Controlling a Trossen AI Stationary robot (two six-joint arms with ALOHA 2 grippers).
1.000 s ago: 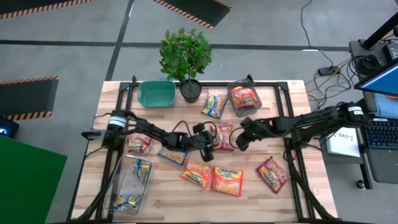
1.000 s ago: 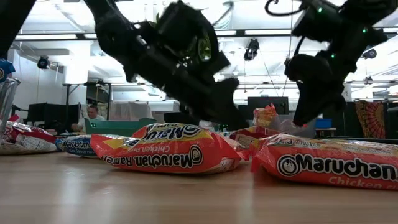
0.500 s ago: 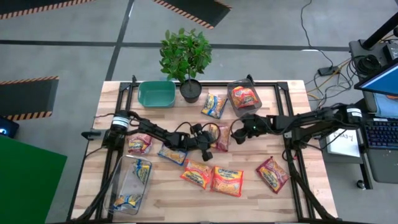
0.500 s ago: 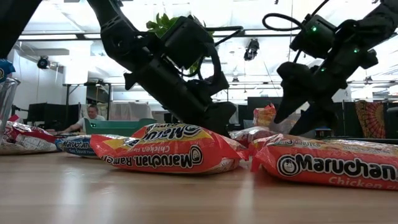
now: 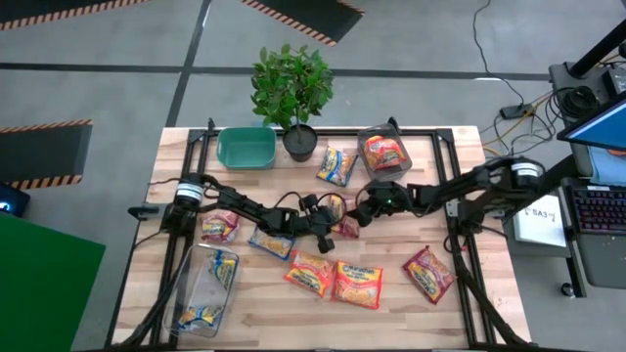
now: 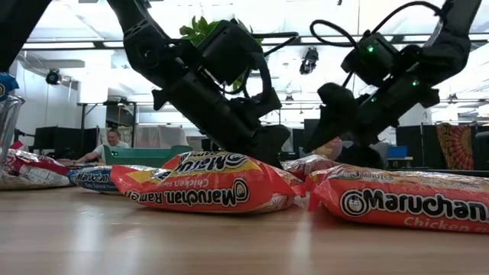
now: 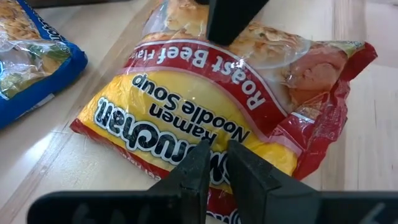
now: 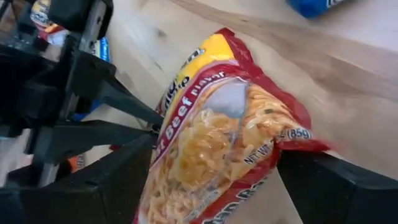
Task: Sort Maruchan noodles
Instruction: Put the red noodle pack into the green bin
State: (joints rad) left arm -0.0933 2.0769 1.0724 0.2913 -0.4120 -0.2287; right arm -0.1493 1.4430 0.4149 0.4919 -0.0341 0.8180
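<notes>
Roast beef packet (image 7: 205, 118): red-and-yellow Maruchan ramen, lying near the middle of the bench (image 5: 460, 313), between the two hands (label reads "Roast Beef Flavor").
Left hand (image 7: 214, 171): clenched on one edge of the roast beef packet, fingers pinched almost together over the plastic.
Right hand (image 5: 364, 210): released, fingers spread wide on either side of the packet's opposite end, not pressing it (seen best from its own wrist).
Nearest packets: two orange chicken packets (image 5: 335, 279) side by side toward the front edge; a blue packet (image 5: 271, 242) just beside the left arm; a red packet (image 5: 428, 272) well apart on the right.
Other packets: a red one (image 5: 219, 227) on the left side; a blue-and-yellow one (image 5: 337, 164) near the back.
Clear bin, back (image 5: 385, 154): holds a red packet.
Clear bin, front left (image 5: 207, 288): holds blue-and-yellow packets.
Green bin (image 5: 246, 147): back left, beside a potted plant (image 5: 291, 93).
</notes>
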